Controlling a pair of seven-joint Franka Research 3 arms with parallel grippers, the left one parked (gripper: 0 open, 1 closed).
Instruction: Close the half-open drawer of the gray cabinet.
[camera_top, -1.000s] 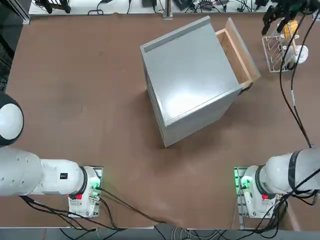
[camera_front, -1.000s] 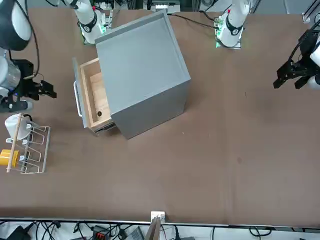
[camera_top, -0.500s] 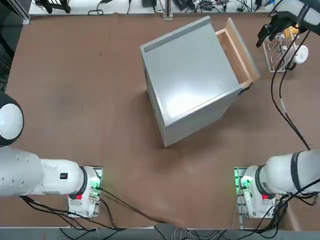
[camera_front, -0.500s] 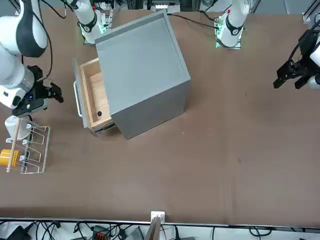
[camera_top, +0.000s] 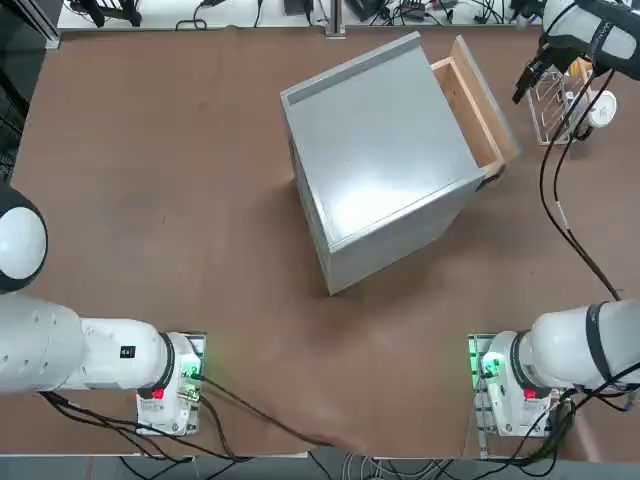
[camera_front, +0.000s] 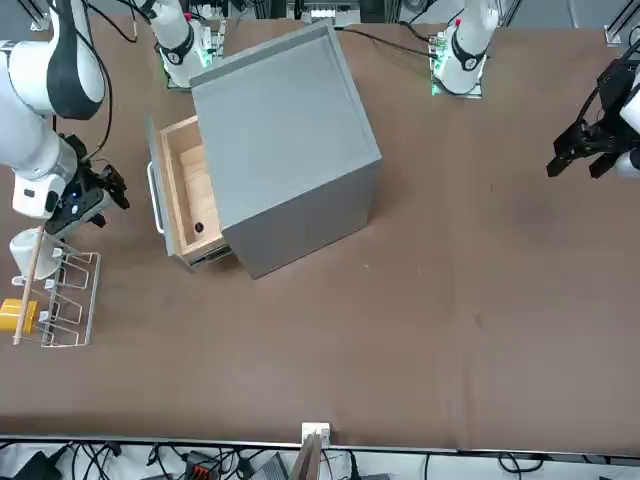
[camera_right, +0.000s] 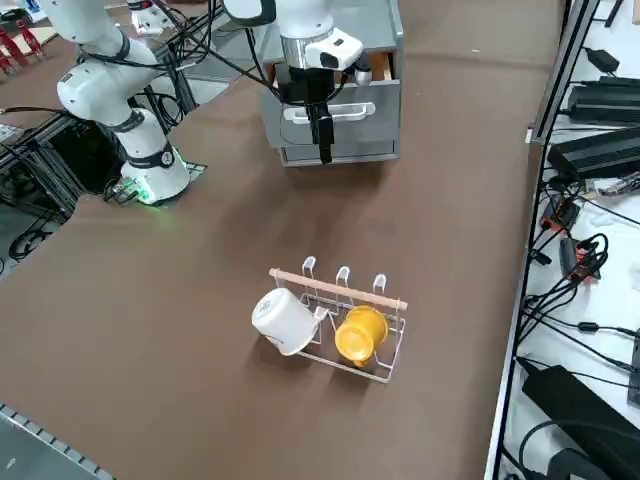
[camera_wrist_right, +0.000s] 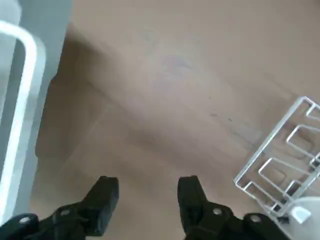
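In the top view, the large boxy matte gray metal cabinet (camera_top: 380, 165) is seen standing turned at an angle on the brown table (camera_top: 150, 200), and the shallow light tan wooden drawer (camera_top: 478, 100) is pulled partly out of the cabinet side that faces the working arm. The right arm's black two-finger gripper (camera_top: 526, 78) is held just beside the drawer front, between it and the small white wire rack (camera_top: 553, 100), and no contact with the drawer is seen. In the front view, the drawer (camera_front: 185, 195) is shown open, with its pale metal bar handle (camera_front: 155, 200) on the outer face; the gripper (camera_front: 112, 187) is placed near this handle but apart from it, above the table surface, and the wire rack (camera_front: 60, 295) with a white cup (camera_front: 22, 248) and a yellow cup (camera_front: 18, 315) lies close by. In the right side view, the gripper (camera_right: 322, 135) is seen hanging in front of the drawer face (camera_right: 345, 110), pointing downward. In the right wrist view, the two black fingers (camera_wrist_right: 102, 197) are parted with bare table between them and nothing is grasped; the handle bar (camera_wrist_right: 22, 105) is seen to one side of the fingers and a corner of the wire rack (camera_wrist_right: 280, 165) to the other.
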